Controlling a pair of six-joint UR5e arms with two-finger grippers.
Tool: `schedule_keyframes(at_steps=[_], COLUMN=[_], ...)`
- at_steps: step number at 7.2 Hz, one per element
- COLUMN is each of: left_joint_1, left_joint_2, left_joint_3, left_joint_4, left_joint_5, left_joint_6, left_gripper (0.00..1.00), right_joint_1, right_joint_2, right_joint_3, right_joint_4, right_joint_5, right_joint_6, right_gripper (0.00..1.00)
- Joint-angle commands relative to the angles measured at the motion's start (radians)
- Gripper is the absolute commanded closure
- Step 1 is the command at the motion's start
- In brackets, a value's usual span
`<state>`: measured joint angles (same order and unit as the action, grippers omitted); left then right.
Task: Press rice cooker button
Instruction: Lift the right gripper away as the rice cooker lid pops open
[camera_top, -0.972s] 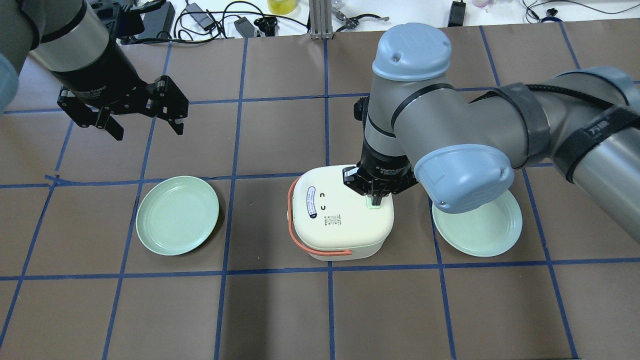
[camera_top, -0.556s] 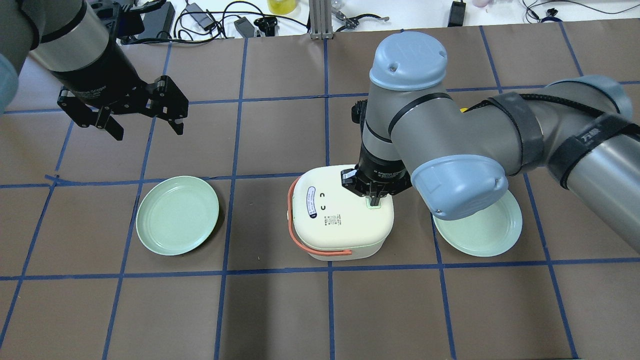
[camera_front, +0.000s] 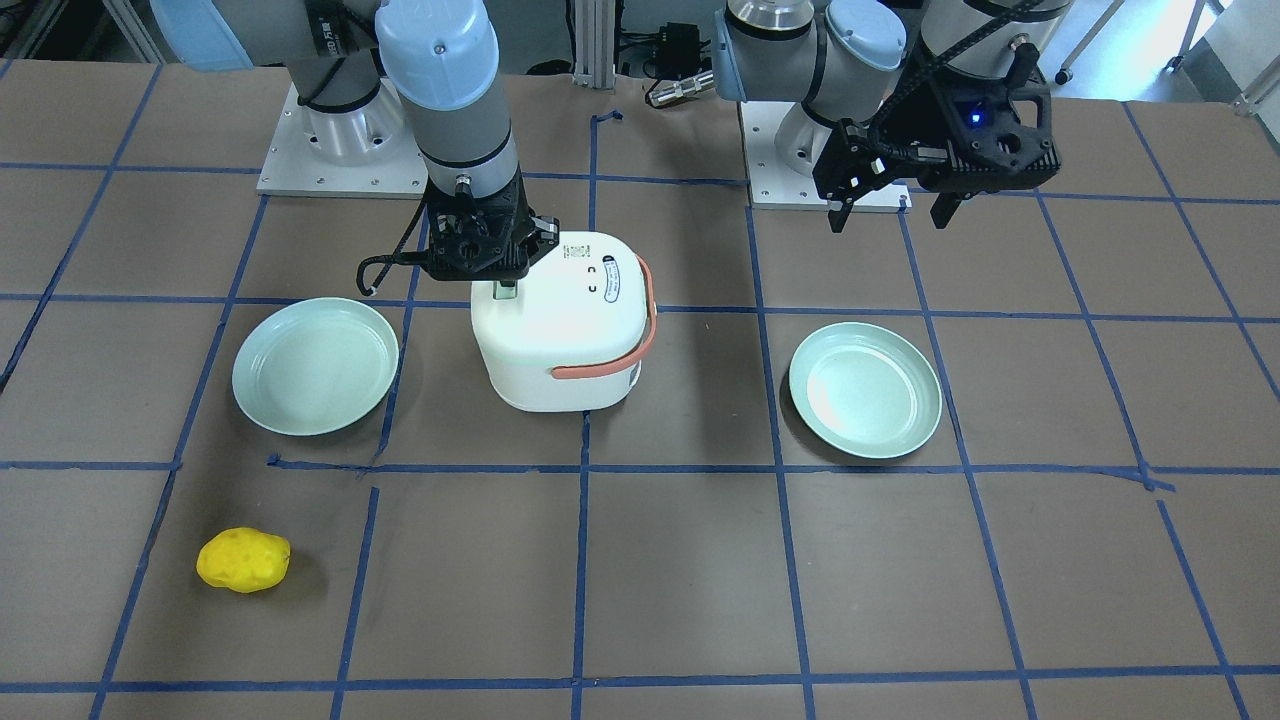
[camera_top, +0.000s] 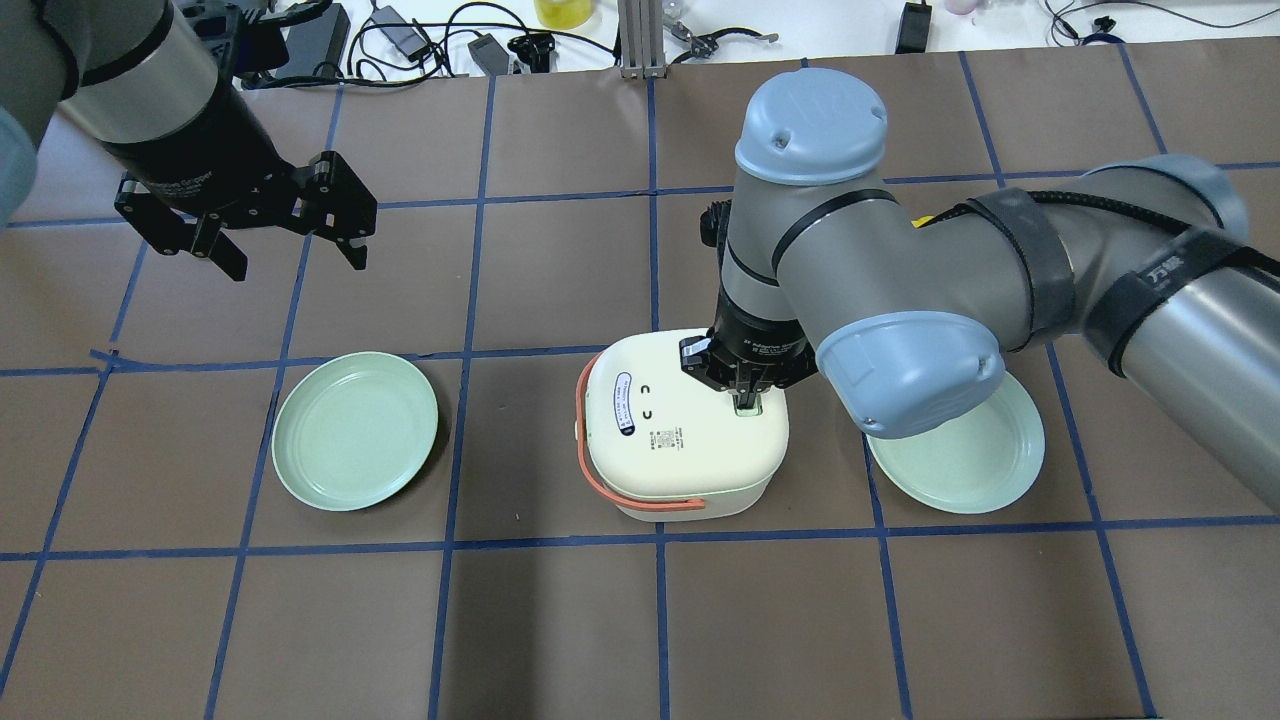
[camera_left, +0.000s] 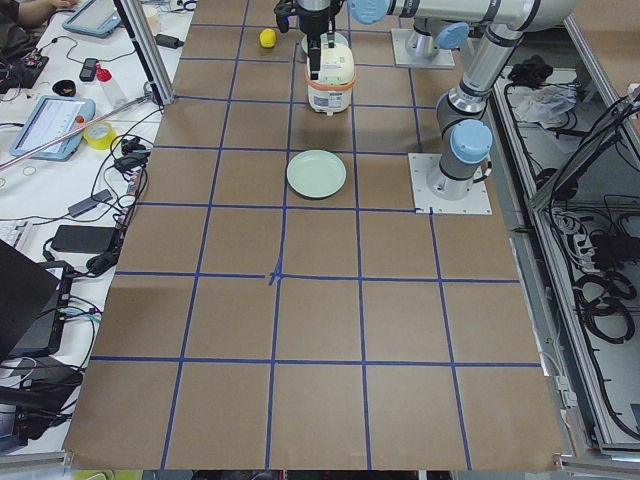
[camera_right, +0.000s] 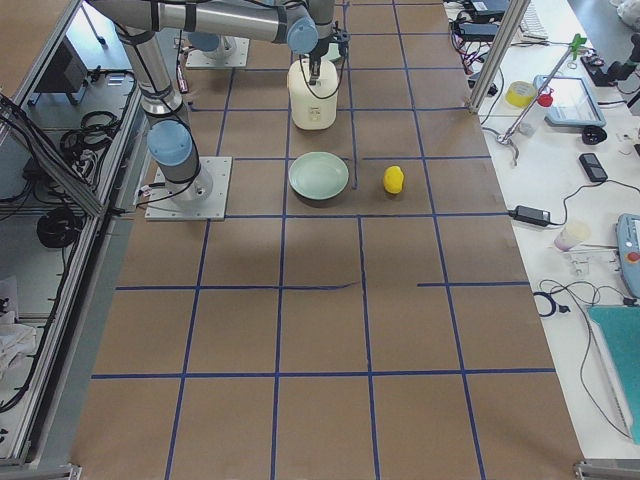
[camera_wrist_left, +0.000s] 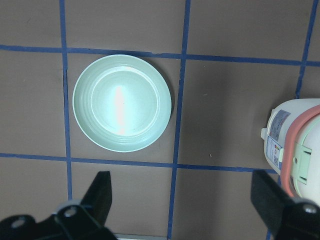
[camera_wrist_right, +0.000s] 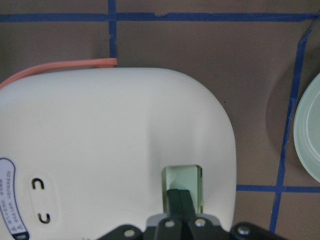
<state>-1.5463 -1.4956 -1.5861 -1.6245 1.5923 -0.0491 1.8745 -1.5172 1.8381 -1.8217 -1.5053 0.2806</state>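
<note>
Cream rice cooker (camera_top: 680, 440) stands upright, its pale-green lid button (camera_wrist_right: 184, 177) seemingly pressed.

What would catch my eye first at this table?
The white rice cooker at the table's middle, with the right arm's closed fingers pushed down onto its pale green button. One green plate lies on its left, a second plate on its right, and a yellow lump sits alone farther off.
</note>
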Motion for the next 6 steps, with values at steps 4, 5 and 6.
schedule_keyframes(at_steps=[4,5,6], left_joint_1=[0.000,0.000,0.000], left_joint_2=[0.000,0.000,0.000], left_joint_3=[0.000,0.000,0.000], left_joint_4=[0.000,0.000,0.000], left_joint_5=[0.000,0.000,0.000], left_joint_6=[0.000,-0.001,0.000], left_gripper=[0.00,0.00,0.00], right_joint_1=[-0.043,-0.105,-0.162], right_joint_2=[-0.011,-0.012,-0.012], right_joint_3=[-0.164,-0.218,-0.268], right_joint_4=[0.105,0.142,0.175], right_joint_5=[-0.078,-0.070,-0.066], right_joint_6=[-0.004,-0.042,-0.110], right_gripper=[0.00,0.00,0.00])
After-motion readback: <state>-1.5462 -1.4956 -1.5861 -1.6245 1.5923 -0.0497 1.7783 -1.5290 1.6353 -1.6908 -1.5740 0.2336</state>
